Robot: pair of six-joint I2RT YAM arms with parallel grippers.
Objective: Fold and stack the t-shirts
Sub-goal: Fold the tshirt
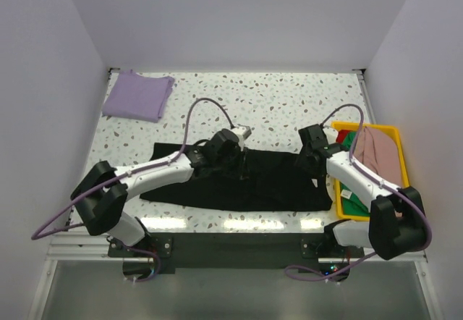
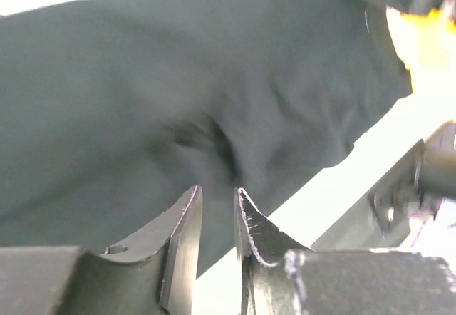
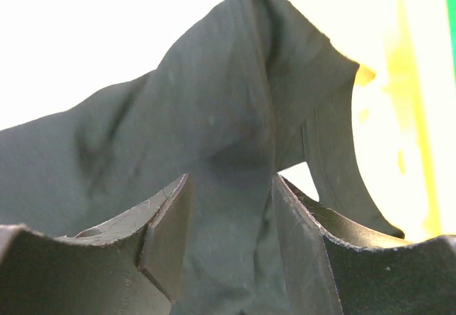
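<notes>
- As both arms reach out from the near edge, the black shirt (image 1: 246,186) lies flat on the near half of the table (image 1: 275,103). Its long axis runs left to right, from in front of the left arm almost to the bin (image 1: 376,127).
- Collar and hem cannot be made out from above, so which end is which is unclear.
- Left gripper (image 2: 217,201) sits low over the middle of the black shirt's far edge. Its jaws are parted by a narrow slit, and no cloth can be seen between them.
- Right gripper (image 3: 231,177) is at the shirt's right end, just beside the bin. Its jaws stand about half apart with a raised fold of black cloth filling the gap. Whether they pinch it cannot be told.
- From the right wrist, that fold climbs to a peak beyond the fingers.
- Pale speckled terrazzo covers the tabletop, brightly lit.
- At the right edge, the yellow bin holds a dusty pink shirt (image 1: 380,153) draped over a green shirt (image 1: 354,205), with a scrap of red at its far corner.
- Folded into a rough square, the lavender shirt (image 1: 137,95) rests in the far left corner, well apart from the black one.
- Plain white walls (image 1: 231,16) close in the table on three sides.
</notes>
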